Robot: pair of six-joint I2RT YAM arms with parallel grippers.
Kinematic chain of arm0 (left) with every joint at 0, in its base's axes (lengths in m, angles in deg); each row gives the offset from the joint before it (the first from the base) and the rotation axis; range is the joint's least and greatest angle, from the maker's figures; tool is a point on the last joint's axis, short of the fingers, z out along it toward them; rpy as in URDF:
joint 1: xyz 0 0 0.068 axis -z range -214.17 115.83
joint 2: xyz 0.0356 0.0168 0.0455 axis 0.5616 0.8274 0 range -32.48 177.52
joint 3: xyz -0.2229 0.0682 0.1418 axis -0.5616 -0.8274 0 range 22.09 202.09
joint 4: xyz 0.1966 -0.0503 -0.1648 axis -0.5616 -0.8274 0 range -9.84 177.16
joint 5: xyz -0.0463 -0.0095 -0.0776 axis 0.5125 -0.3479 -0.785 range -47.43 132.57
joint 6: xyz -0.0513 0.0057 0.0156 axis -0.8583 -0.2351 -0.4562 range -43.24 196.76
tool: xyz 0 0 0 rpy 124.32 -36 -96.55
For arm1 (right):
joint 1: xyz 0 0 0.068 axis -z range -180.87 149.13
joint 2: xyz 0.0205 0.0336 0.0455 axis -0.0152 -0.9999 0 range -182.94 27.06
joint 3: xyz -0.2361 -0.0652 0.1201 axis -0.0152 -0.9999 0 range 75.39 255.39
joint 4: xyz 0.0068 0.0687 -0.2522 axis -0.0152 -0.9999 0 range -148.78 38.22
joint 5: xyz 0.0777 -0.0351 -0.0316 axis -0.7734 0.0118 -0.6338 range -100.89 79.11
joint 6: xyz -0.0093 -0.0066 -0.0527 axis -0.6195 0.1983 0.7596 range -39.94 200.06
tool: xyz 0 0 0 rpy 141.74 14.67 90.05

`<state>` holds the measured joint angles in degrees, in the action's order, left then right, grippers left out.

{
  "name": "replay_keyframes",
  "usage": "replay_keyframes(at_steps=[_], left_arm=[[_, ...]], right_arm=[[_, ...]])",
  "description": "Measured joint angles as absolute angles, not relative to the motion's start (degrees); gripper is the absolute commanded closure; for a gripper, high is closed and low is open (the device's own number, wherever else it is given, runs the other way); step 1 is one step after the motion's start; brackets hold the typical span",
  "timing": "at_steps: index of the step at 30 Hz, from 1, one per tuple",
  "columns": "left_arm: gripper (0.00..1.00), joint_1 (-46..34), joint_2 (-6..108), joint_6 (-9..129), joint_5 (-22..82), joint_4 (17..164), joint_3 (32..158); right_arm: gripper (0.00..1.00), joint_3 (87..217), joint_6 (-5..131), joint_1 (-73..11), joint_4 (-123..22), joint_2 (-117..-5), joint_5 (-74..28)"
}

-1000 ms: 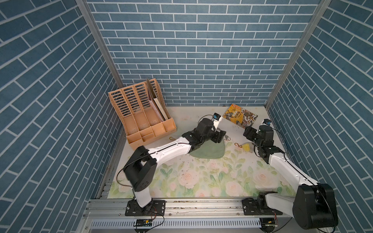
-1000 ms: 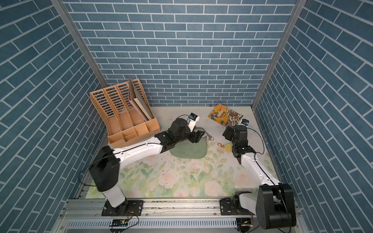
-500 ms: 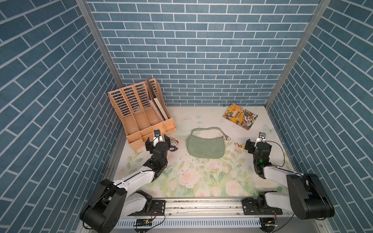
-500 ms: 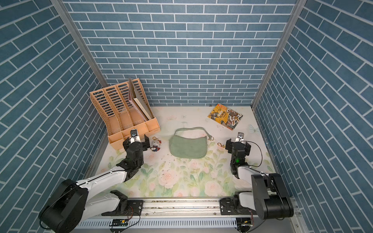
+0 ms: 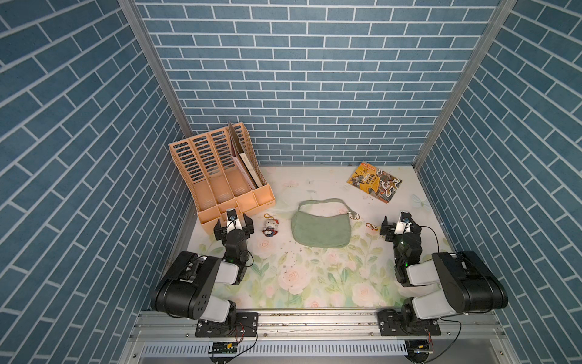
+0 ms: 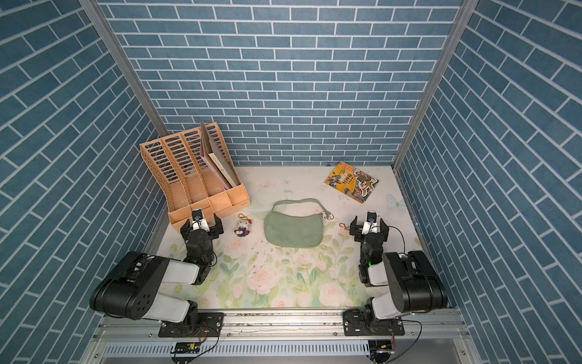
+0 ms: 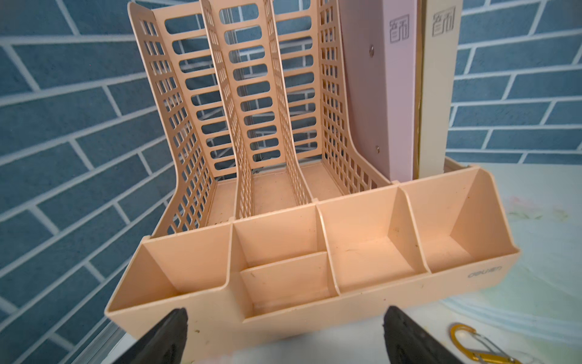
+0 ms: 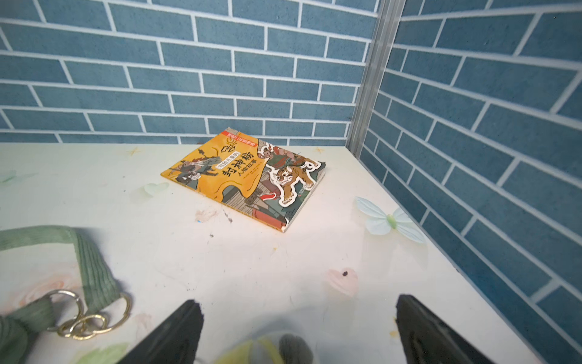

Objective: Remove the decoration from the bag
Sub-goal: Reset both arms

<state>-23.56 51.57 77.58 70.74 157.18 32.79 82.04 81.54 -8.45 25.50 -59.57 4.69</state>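
The sage-green bag [image 5: 321, 228] [image 6: 293, 230] lies flat mid-table, its strap [image 8: 91, 268] and metal rings [image 8: 85, 318] at its right end. A small white plush decoration [image 5: 270, 227] [image 6: 243, 227] with a gold clasp [image 7: 472, 343] lies on the mat just left of the bag, apart from it. My left gripper [image 5: 233, 227] [image 6: 201, 226] [image 7: 285, 318] is open and empty beside the plush. My right gripper [image 5: 400, 228] [image 6: 368, 227] [image 8: 299, 307] is open, right of the bag. A blurred yellow and grey thing [image 8: 252, 349] lies low between its fingers, not gripped. A second gold clasp [image 5: 371, 226] lies nearby.
A peach file rack [image 5: 220, 176] [image 6: 189, 176] [image 7: 283, 252] with folders stands at the back left, right in front of my left gripper. A yellow picture book [image 5: 374, 182] [image 6: 351, 182] [image 8: 248, 179] lies at the back right. Brick-patterned walls enclose three sides.
Both arms have pulled back from the bag and folded near the front rail. Both grippers have opened. The plush now lies on the mat left of the bag.
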Motion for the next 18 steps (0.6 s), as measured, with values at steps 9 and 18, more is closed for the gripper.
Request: replay_keyframes(at_steps=[9,18], left_arm=[[0.01,-29.76,54.15,73.87,64.57,162.58,32.41],[0.01,-29.76,54.17,73.49,63.35,163.36,32.35]], right_arm=[[0.0,85.65,81.38,-6.26,25.61,-60.58,4.14],[0.0,85.65,81.38,-6.11,25.41,-60.58,4.08]])
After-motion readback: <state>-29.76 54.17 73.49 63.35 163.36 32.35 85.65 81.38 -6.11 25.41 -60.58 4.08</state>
